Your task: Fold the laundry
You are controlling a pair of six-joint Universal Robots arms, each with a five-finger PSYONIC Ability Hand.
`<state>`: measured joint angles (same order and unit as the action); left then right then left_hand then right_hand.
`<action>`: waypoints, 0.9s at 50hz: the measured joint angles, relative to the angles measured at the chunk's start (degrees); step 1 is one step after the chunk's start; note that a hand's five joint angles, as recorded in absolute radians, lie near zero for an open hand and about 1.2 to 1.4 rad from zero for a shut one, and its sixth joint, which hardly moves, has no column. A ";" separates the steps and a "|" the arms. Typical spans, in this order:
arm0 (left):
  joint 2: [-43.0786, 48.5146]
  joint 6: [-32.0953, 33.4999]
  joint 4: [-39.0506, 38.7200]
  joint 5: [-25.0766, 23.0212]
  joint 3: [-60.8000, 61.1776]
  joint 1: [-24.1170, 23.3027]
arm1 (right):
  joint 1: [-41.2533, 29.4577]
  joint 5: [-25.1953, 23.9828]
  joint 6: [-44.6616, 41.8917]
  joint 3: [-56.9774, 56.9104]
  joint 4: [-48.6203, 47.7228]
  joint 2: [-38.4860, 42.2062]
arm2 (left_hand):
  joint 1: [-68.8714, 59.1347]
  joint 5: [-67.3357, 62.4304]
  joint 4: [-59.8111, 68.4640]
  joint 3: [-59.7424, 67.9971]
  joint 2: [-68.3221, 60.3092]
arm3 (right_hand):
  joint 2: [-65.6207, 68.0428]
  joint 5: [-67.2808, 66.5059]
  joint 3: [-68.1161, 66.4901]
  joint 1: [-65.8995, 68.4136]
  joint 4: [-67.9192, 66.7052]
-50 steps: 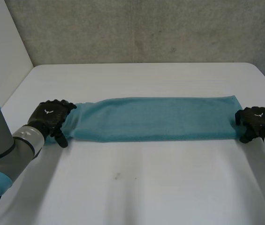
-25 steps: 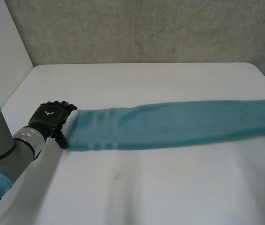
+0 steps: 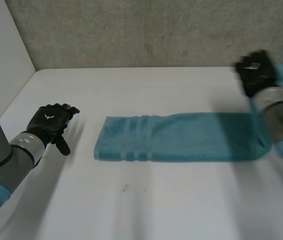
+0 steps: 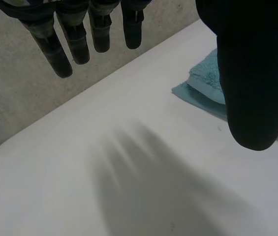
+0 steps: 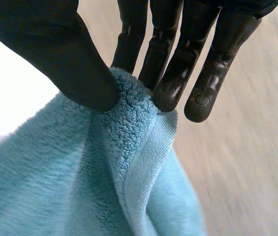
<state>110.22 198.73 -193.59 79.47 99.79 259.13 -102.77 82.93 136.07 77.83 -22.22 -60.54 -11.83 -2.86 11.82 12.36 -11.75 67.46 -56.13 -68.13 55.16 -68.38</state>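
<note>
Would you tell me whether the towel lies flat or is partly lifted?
Partly lifted: the right hand pinches one towel end aloft; the striped end rests on the table.

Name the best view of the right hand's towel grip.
Right wrist view: right hand pinches towel end between thumb and fingers. Head view: hand raised, grip unreadable. Left wrist view: towel's other end.

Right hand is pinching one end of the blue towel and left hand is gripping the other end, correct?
No. The left hand is open beside the towel, not touching it, as the left wrist view shows. The right hand does pinch its end.
</note>
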 measured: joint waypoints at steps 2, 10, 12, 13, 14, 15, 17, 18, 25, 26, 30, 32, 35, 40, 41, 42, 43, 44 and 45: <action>-0.10 -0.01 -0.02 0.03 0.02 0.03 | -6.88 -0.85 0.03 -2.07 -0.12 0.82 | 0.00 0.00 0.00 0.00 0.00 | 0.00 0.00 0.00 0.00 0.00; -0.32 -0.02 -0.04 0.04 0.05 0.04 | -27.06 -6.13 0.14 -10.53 -0.96 11.50 | 0.00 0.00 0.00 0.00 0.00 | 0.00 0.00 0.00 0.00 0.00; -0.34 -0.02 -0.04 0.05 0.05 0.05 | -30.06 -6.86 0.11 -12.10 -1.09 14.14 | 0.00 0.00 0.00 0.00 0.00 | 0.00 0.00 0.00 0.00 0.00; -0.35 -0.02 -0.04 0.05 0.05 0.07 | -31.77 -7.27 0.07 -13.08 -1.08 16.12 | 0.00 -0.01 0.00 0.00 0.00 | 0.00 0.00 0.00 0.00 0.00; -0.35 -0.02 -0.03 0.05 0.06 0.07 | -32.60 -7.41 0.03 -13.51 -1.05 17.21 | 0.00 -0.01 0.00 0.00 0.00 | 0.00 0.00 0.00 0.00 0.00; -0.35 -0.02 -0.03 0.05 0.06 0.07 | -34.00 -7.58 -0.10 -14.36 -1.00 19.32 | 0.00 -0.01 0.00 0.00 0.00 | 0.00 0.00 0.00 0.00 0.00; -0.33 -0.02 -0.02 0.03 0.06 0.03 | -35.84 -7.39 -0.42 -15.30 -0.86 22.42 | 0.00 0.00 0.00 0.00 0.00 | -0.53 0.15 0.60 -0.43 0.20; -0.33 -0.02 -0.01 0.03 0.06 0.01 | -36.22 -7.13 -0.50 -15.45 -0.81 23.06 | 0.00 0.00 0.00 0.00 0.00 | -10.29 8.83 10.32 -9.67 9.22; -0.33 -0.02 0.05 -0.01 0.12 -0.63 | -36.09 1.39 2.12 -13.79 -0.10 19.37 | 0.00 0.00 0.00 0.00 0.00 | -54.60 52.10 55.53 -43.25 54.93; -0.35 -0.03 0.05 -0.03 0.11 -0.77 | -35.41 2.87 3.36 -13.12 0.14 17.86 | 0.00 0.00 0.00 0.00 0.00 | -54.60 52.10 55.53 -43.25 54.93; -0.54 -0.08 0.06 -0.24 -0.26 -2.15 | -30.41 7.89 11.96 -8.53 2.22 9.77 | 0.00 -0.04 0.00 0.00 0.00 | -54.86 52.32 55.82 -43.25 54.98; -0.58 -0.09 0.05 -0.26 -0.45 -2.58 | -28.90 8.47 14.51 -7.09 3.05 7.82 | 0.00 -0.04 0.00 0.00 0.00 | -54.86 52.32 55.82 -43.25 54.98; -0.63 -0.18 0.05 -0.33 -2.00 -5.17 | -22.32 8.14 24.54 -0.61 7.11 1.61 | 0.00 0.00 0.00 0.00 0.00 | -54.86 52.32 55.82 -43.25 54.98; -0.19 -0.90 0.19 -0.20 -4.95 -8.49 | -13.86 3.91 33.40 7.43 11.71 -2.16 | 0.00 0.00 0.00 0.00 0.00 | -54.81 52.31 55.76 -43.22 54.95; 0.06 -1.25 0.22 -0.15 -5.62 -9.02 | -12.15 2.84 34.32 8.99 12.26 -2.37 | 0.00 -0.01 0.00 0.00 0.00 | -54.41 52.03 55.30 -42.96 54.64; 0.31 -1.60 0.25 -0.12 -6.19 -9.46 | -10.82 1.89 34.88 10.27 12.60 -2.43 | 0.00 -0.01 0.00 0.00 0.00 | -52.98 50.87 53.78 -42.44 53.70; 0.54 -1.95 0.29 -0.09 -6.69 -9.83 | -9.68 1.06 35.26 11.31 12.78 -2.46 | 0.00 -0.01 0.00 0.00 0.00 | -51.33 49.60 52.28 -41.59 52.45; 1.08 -2.77 0.38 0.01 -7.72 -10.60 | -7.28 -0.58 35.79 13.30 12.87 -2.39 | 0.00 0.00 0.00 0.00 0.00 | -47.53 46.62 48.12 -38.43 49.00; 1.41 -3.36 0.44 0.05 -8.36 -11.12 | -5.82 -1.63 35.96 14.49 12.72 -2.22 | 0.00 0.00 0.00 0.00 0.00 | -43.09 41.98 43.61 -33.79 43.96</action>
<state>111.62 195.37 -193.15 79.52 91.43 248.01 -108.59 81.30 172.02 92.32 -9.50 -62.76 -11.83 -2.86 11.82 12.37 -11.75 24.37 -14.15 -24.52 21.37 -24.42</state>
